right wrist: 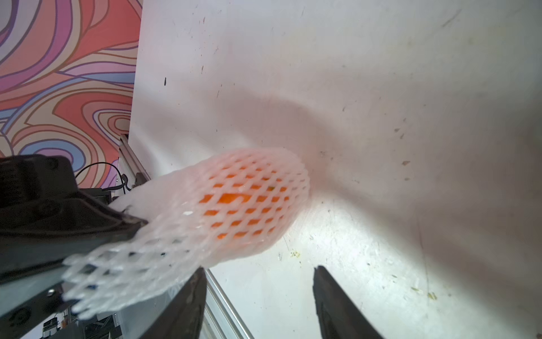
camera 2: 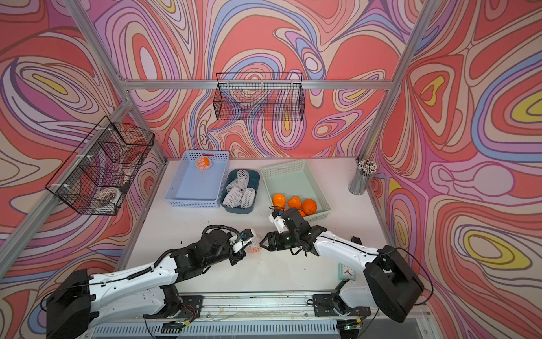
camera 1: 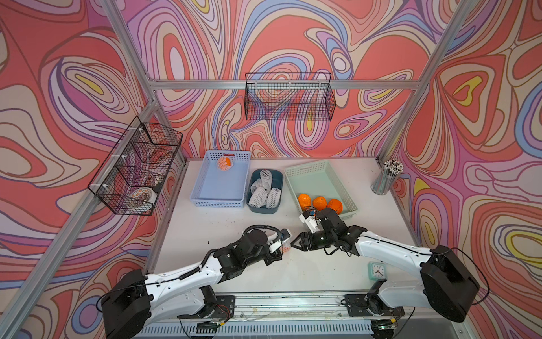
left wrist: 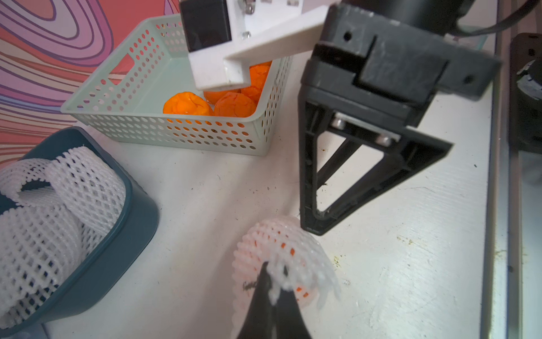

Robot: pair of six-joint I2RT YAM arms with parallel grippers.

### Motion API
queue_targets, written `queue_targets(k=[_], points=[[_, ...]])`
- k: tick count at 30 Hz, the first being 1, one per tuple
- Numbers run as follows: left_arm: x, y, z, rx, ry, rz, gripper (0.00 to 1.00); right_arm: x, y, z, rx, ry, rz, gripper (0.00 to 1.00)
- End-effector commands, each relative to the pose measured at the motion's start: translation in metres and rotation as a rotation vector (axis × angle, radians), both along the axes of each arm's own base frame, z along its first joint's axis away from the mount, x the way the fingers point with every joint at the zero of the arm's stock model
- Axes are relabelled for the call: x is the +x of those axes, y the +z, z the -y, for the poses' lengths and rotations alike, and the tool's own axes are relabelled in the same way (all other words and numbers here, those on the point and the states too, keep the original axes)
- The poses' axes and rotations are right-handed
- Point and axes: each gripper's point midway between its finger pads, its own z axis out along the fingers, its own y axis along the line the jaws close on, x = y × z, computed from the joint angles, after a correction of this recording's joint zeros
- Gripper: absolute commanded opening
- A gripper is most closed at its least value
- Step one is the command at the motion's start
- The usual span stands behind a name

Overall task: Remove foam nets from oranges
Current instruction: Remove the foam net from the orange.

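One white foam mesh net (right wrist: 164,234), small bright orange fruit (right wrist: 231,198) inside, hangs over the white table (camera 1: 223,229); left gripper (left wrist: 272,281) is clamped on its bunched end; right gripper (right wrist: 259,271) gapes empty just beside; stripping step, I judge; next, right must pinch the fruit end.
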Motion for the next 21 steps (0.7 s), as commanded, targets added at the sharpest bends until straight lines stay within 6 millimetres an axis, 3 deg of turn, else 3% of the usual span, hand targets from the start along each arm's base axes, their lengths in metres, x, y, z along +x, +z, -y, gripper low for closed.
queue_targets(k=[1,2,3,9,14,21], points=[[-0.001,-0.004,-0.002,0.025,0.001,-0.042,0.0,0.0,0.005,0.001,0.015,0.021,0.077,0.61],[-0.003,-0.006,-0.001,0.028,-0.006,-0.048,0.0,0.001,0.007,0.0,0.022,0.027,0.09,0.61],[0.001,0.01,0.005,-0.001,-0.008,-0.033,0.0,0.0,0.01,-0.001,0.034,0.037,0.103,0.61],[0.0,0.018,0.012,-0.006,-0.017,-0.081,0.0,-0.006,0.012,-0.009,0.095,0.083,0.138,0.61],[0.001,0.012,0.016,0.039,-0.017,-0.141,0.0,-0.012,0.012,-0.015,0.14,0.111,0.17,0.63],[0.003,0.011,0.022,0.044,-0.02,-0.191,0.0,-0.004,0.003,-0.012,0.094,0.094,0.197,0.63]])
